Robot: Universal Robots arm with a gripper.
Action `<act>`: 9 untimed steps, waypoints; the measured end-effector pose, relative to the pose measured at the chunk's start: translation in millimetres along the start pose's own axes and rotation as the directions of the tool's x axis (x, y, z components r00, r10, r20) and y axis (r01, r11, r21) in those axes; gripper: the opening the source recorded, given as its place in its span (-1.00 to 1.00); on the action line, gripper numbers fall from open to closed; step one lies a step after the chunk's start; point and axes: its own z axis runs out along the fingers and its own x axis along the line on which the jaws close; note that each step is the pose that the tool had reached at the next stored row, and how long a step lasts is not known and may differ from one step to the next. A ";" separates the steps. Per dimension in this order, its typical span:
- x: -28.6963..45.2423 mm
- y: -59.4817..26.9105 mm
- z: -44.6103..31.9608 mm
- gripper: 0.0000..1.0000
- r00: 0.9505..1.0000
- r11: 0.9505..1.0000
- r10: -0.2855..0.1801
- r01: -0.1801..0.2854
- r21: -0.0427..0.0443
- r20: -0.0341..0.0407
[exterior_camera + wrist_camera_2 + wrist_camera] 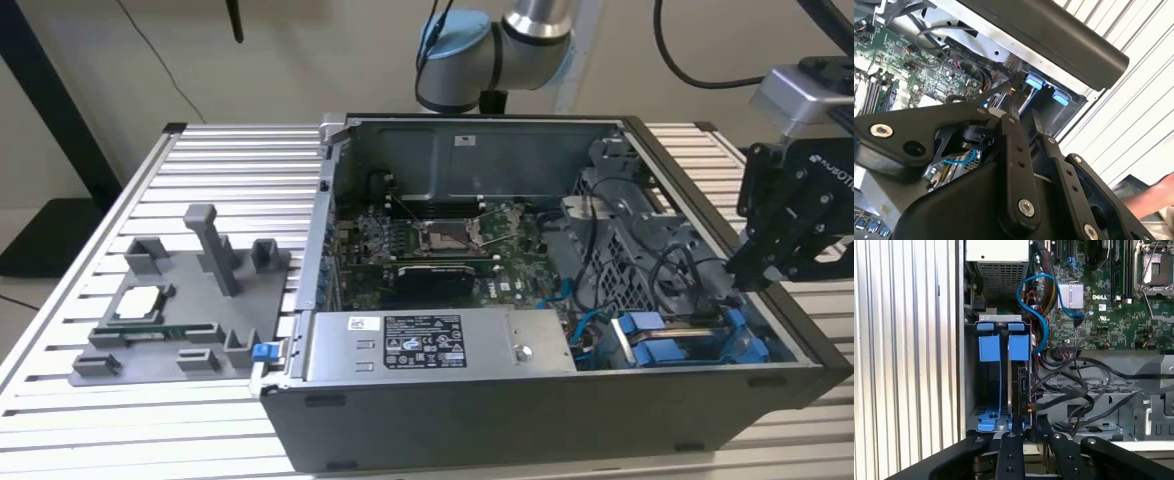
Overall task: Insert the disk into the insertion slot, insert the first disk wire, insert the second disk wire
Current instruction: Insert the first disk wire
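The disk (1020, 382) stands edge-on in the insertion slot (999, 318) of the dark grey drive cage, its blue carrier front (1019, 347) facing out. My gripper (1029, 419) hovers at the disk's rear edge, open near the small connector of a black disk wire (1030, 406) with red and yellow leads. In the second wrist view the gripper (1022, 101) is open near that connector (1013, 90) close to the blue carriers (1034, 81). In the exterior view the gripper (731, 288) reaches down into the case's corner above the blue carriers (663, 350).
Beside the disk sits a second blue carrier (989, 347). Black cables (1079, 390) and a blue cable (1044, 305) crowd the cage's side. The case holds the motherboard (447, 238) and power supply (441, 345). A grey fixture (174, 300) lies at the exterior view's left. A person's hand (1149, 200) is nearby.
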 end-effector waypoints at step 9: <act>-0.7 -13.0 4.6 1.00 0.999 1.000 -0.002 0.002 -0.001 0.041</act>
